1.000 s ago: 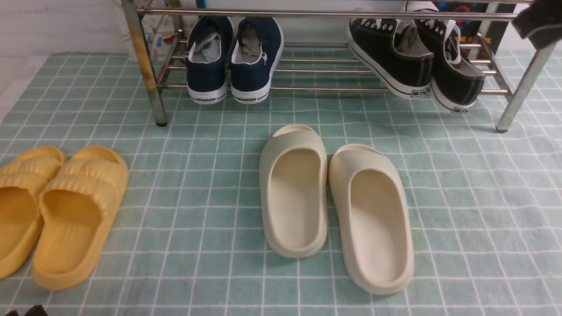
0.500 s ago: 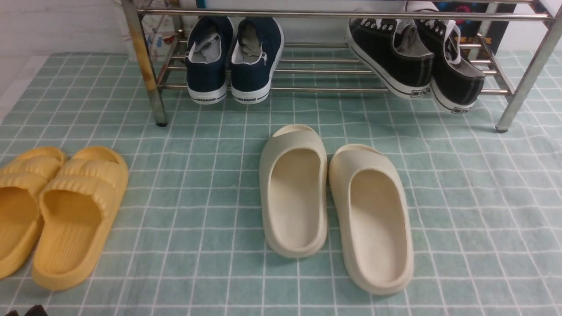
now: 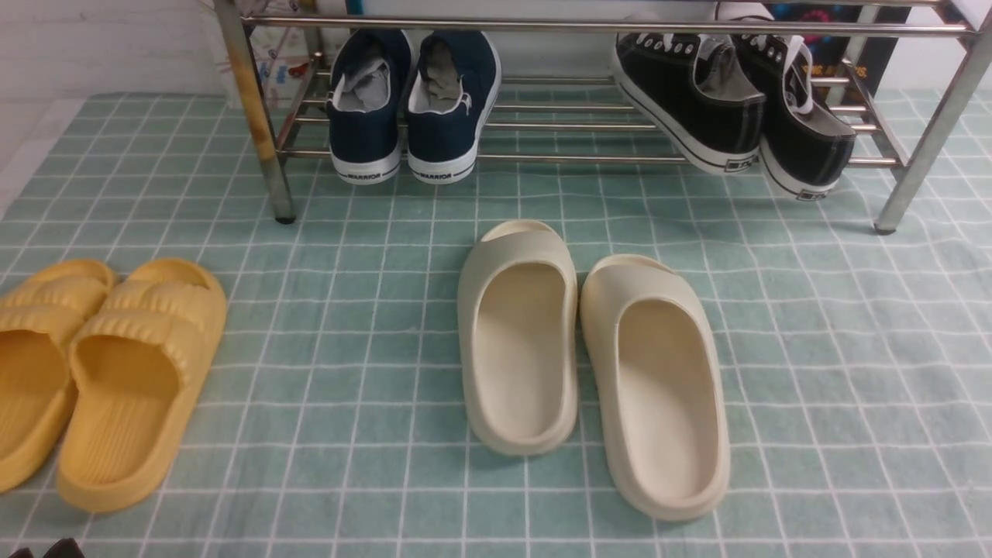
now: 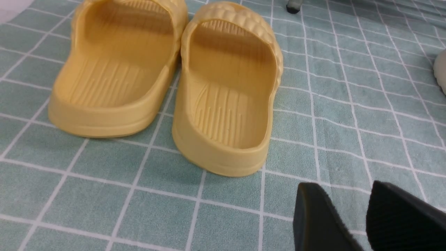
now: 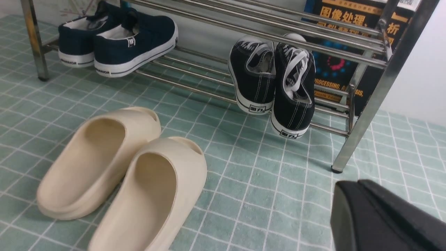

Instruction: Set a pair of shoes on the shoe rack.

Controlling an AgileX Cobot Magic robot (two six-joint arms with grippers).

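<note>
The two black sneakers (image 3: 690,101) (image 3: 802,136) with white laces rest side by side on the lower bars of the chrome shoe rack (image 3: 581,25), at its right end, heels toward me. The right one's heel hangs past the front bar. They also show in the right wrist view (image 5: 252,76). My right gripper (image 5: 348,186) is shut and empty, well above the cloth in front of the rack's right leg (image 5: 366,115). My left gripper (image 4: 343,186) is open and empty, just in front of the yellow slides (image 4: 226,94).
Navy WARRIOR sneakers (image 3: 411,101) sit on the rack's left part. Cream slides (image 3: 589,364) lie mid-floor, yellow slides (image 3: 101,372) at the left. A dark printed box (image 5: 334,66) stands behind the rack. A green checked cloth (image 3: 349,349) covers the floor.
One second ago my right gripper showed at the top right of the front view, by the rack's corner; it has since drawn back out of that view. The shoes have not moved.
</note>
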